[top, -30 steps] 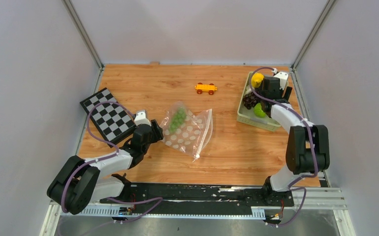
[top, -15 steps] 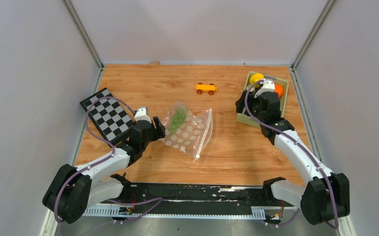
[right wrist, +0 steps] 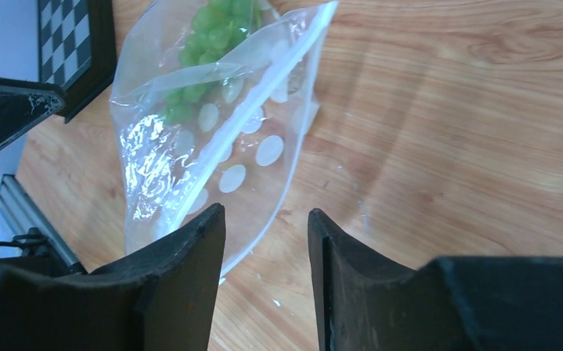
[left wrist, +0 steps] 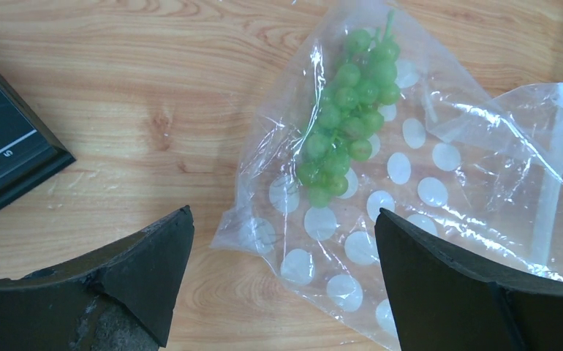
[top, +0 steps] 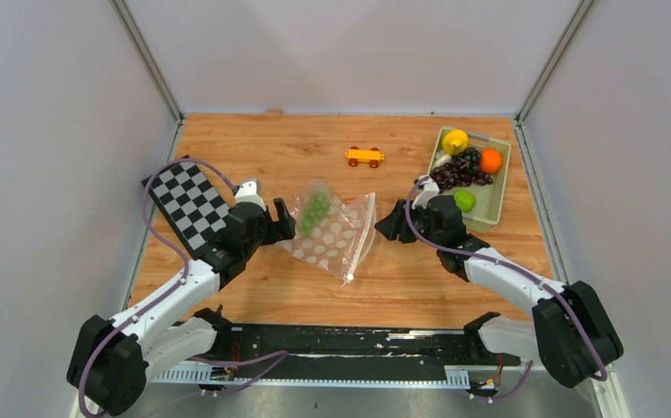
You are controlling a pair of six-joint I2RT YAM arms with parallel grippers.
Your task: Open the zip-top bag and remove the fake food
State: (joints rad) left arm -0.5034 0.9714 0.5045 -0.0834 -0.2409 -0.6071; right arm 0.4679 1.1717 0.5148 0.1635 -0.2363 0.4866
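The clear dotted zip-top bag lies flat mid-table with a green grape bunch inside; its white zip strip runs along its right edge. My left gripper is open and empty at the bag's left corner, its jaws spanning that corner in the left wrist view, where the bag and grapes show. My right gripper is open and empty just right of the zip edge; its wrist view shows the bag ahead. A lemon, orange ball, purple grapes and a green piece sit in a tray.
The pale green tray stands at the back right. An orange-yellow toy car sits behind the bag. A checkerboard lies at the left, close to my left arm. Walls close in the table on three sides.
My right arm has swung from over the tray leftward and down to the bag's zip edge. My left gripper has risen a little at the bag's left corner.
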